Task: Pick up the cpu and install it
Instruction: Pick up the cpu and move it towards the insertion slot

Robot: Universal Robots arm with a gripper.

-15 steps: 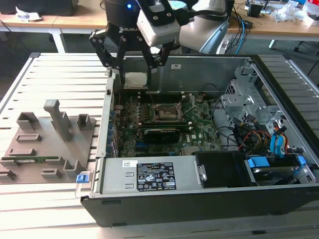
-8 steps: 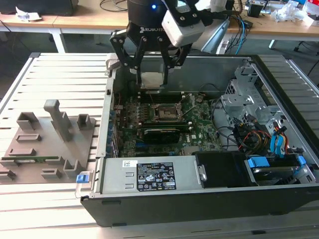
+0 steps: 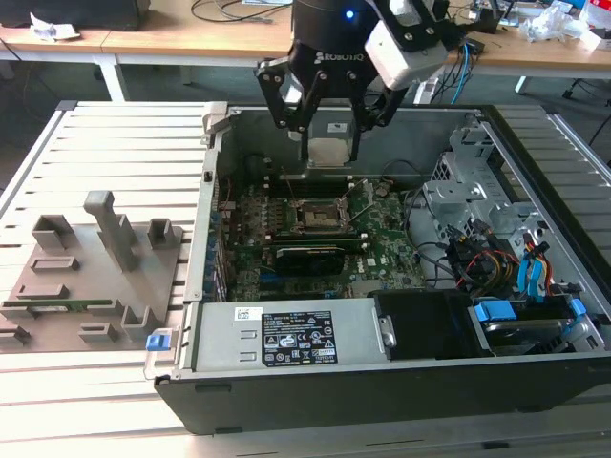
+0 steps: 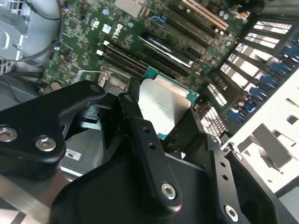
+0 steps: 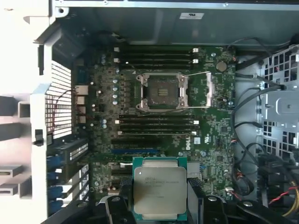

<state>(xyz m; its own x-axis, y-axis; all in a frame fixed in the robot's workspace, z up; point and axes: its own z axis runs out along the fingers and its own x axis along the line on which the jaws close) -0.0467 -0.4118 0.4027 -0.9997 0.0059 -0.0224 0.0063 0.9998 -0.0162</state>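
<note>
My gripper [image 3: 330, 153] hangs over the open computer case, shut on the cpu [image 3: 329, 151], a flat square chip with a silvery top and green rim. In both wrist views the cpu [image 5: 159, 193] [image 4: 166, 106] sits level between the black fingers [image 4: 133, 116]. The open socket [image 5: 161, 92] with its raised metal frame lies on the motherboard below, some way ahead of the chip. In the exterior view the socket [image 3: 317, 218] is below the gripper, with a clear gap up to the cpu.
The case [image 3: 401, 324] holds memory slots [image 5: 156, 122], a graphics card [image 3: 310, 258], drive cages [image 3: 477, 191] and cables at the exterior view's right. A grey fixture plate with upright blocks [image 3: 105, 258] lies on the slatted table at the exterior view's left.
</note>
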